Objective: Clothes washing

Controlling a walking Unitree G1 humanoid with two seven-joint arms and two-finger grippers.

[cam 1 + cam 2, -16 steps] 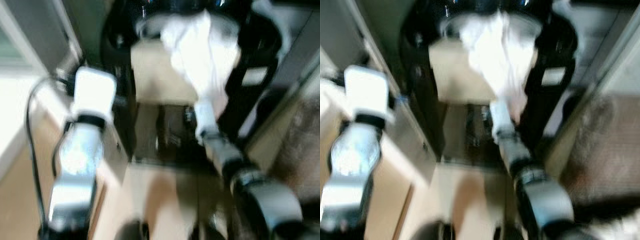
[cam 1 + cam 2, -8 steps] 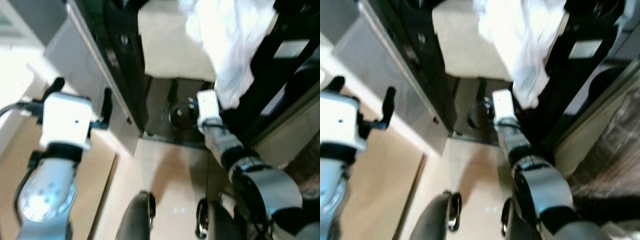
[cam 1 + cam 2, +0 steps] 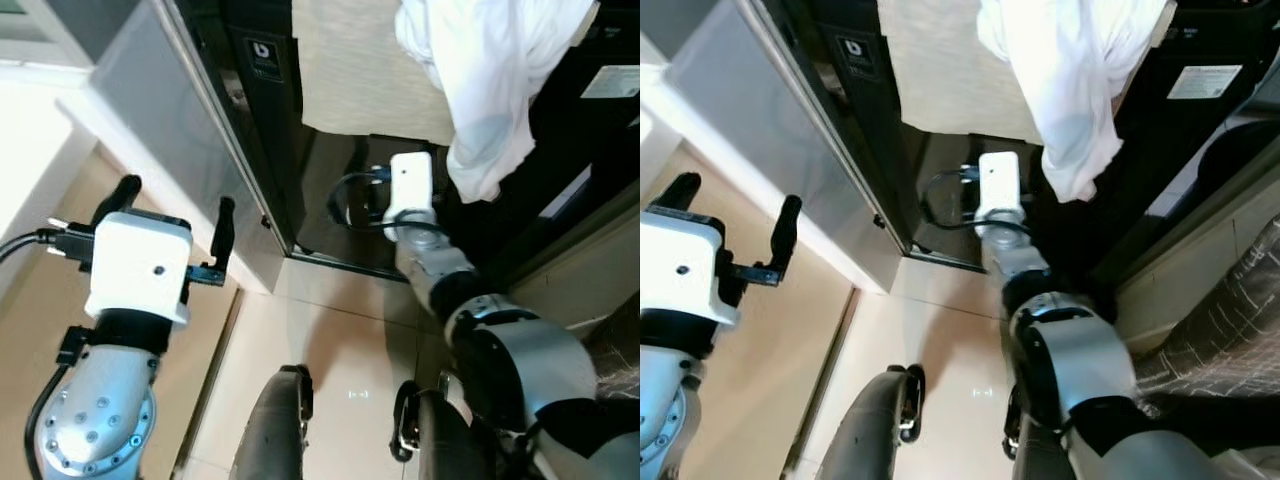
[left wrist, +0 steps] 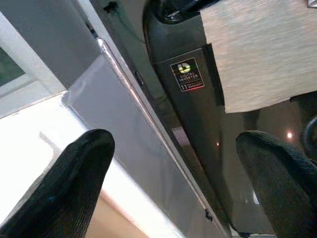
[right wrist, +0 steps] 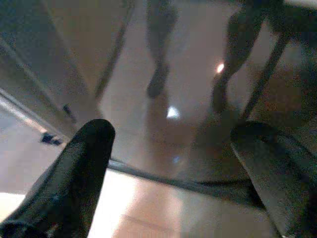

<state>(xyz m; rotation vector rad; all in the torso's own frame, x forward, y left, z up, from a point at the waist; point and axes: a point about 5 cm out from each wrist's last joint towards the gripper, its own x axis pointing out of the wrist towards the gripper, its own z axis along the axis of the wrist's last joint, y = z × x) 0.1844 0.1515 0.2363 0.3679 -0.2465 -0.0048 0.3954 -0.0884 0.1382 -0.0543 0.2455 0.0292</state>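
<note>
Tiled floor [image 3: 330, 340] fronts black washing machine [image 3: 255, 120]. White garment [image 3: 490, 90] hangs from its upper opening over beige panel [image 3: 360, 70]. Right gripper [image 5: 173, 163] spread, low at machine's base. Left gripper [image 3: 175, 225] spread, beside grey cabinet panel [image 3: 170, 130] next to machine, holding nothing.

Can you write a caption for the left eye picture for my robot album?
White cloth hangs down the black washing machine; open left gripper waits.

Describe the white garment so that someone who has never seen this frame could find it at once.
Start at the tall glossy black appliance ahead of the robot. A beige textured cloth hangs down its front, and the white garment drapes beside it, above the right gripper's wrist. It is the one crumpled, bright white fabric; the beige cloth lies flat.
</note>
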